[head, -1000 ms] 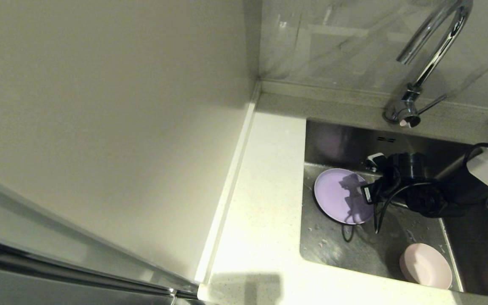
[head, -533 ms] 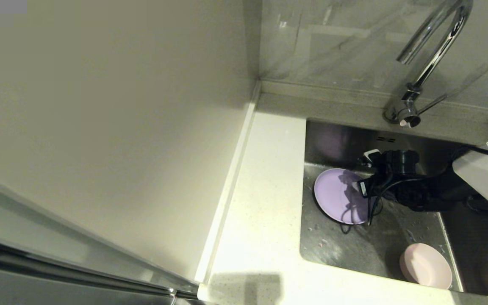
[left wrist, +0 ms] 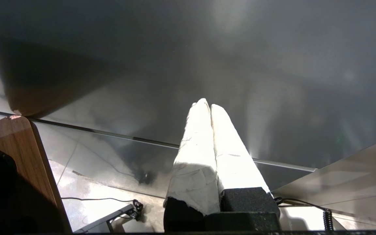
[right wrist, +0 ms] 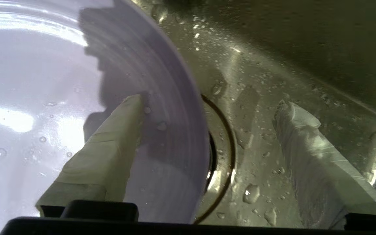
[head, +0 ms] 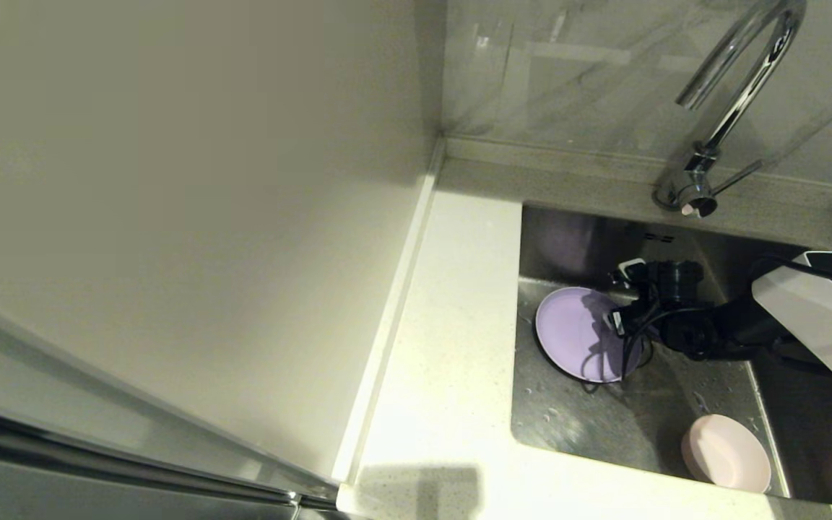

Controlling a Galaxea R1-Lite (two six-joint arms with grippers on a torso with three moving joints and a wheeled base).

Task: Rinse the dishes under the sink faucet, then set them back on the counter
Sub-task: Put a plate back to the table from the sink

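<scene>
The left gripper point(left wrist: 207, 107) hung parked away from the sink, fingers closed together. The lavender plate point(head: 575, 332) lay at the sink's point(head: 575, 426) left end. The right gripper point(right wrist: 207, 111) straddled its rim, fingers spread apart. The pink bowl point(head: 725, 453) sat at the near edge.

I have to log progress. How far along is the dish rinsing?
Nothing is back on the counter yet. The plate and bowl lie wet in the sink. The right gripper, jaws open, straddles the plate's rim. No mug in view. The left gripper is parked.
</scene>
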